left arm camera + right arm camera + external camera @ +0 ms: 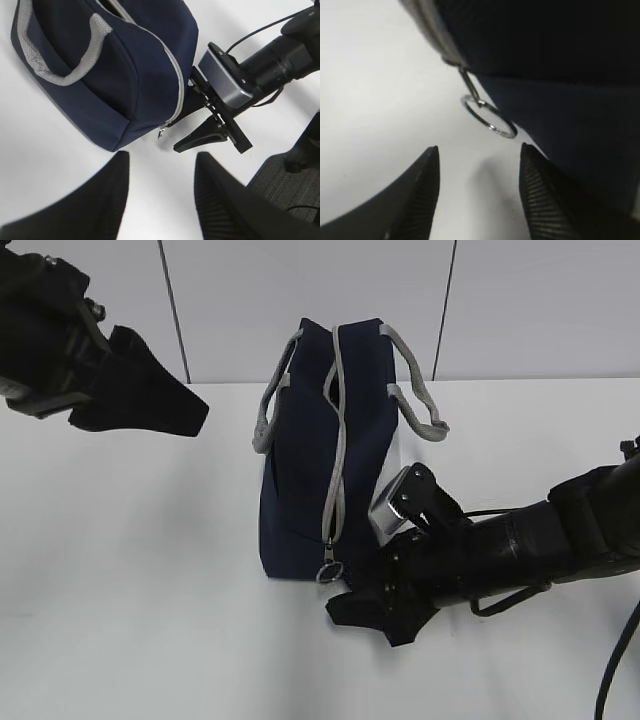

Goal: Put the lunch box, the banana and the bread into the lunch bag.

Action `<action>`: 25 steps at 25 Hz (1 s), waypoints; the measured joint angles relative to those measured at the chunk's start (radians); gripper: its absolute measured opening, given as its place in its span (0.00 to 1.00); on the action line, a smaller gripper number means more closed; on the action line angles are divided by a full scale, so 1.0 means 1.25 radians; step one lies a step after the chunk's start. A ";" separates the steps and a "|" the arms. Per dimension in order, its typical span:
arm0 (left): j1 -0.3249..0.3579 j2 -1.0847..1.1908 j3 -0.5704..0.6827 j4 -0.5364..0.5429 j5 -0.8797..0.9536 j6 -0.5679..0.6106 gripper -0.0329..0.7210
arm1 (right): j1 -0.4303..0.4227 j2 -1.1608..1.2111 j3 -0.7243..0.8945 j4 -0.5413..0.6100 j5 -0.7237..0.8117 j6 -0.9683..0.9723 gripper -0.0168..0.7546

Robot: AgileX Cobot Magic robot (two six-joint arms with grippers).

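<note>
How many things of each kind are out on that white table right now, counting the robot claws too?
Lunch bag, navy blue: 1
Grey strap handles: 2
Metal ring pull on the zipper: 1
Robot claws, left claw and right claw, both open: 2
No lunch box, banana or bread shows.
Total: 6

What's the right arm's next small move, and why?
Probably ease forward and close on the ring pull. The right gripper is open and empty, its fingers short of the ring, and the lunch bag looks unzipped along most of its length.
</note>
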 joint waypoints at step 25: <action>0.000 0.000 0.000 0.000 0.004 0.000 0.46 | 0.000 0.000 0.000 0.009 0.052 0.023 0.52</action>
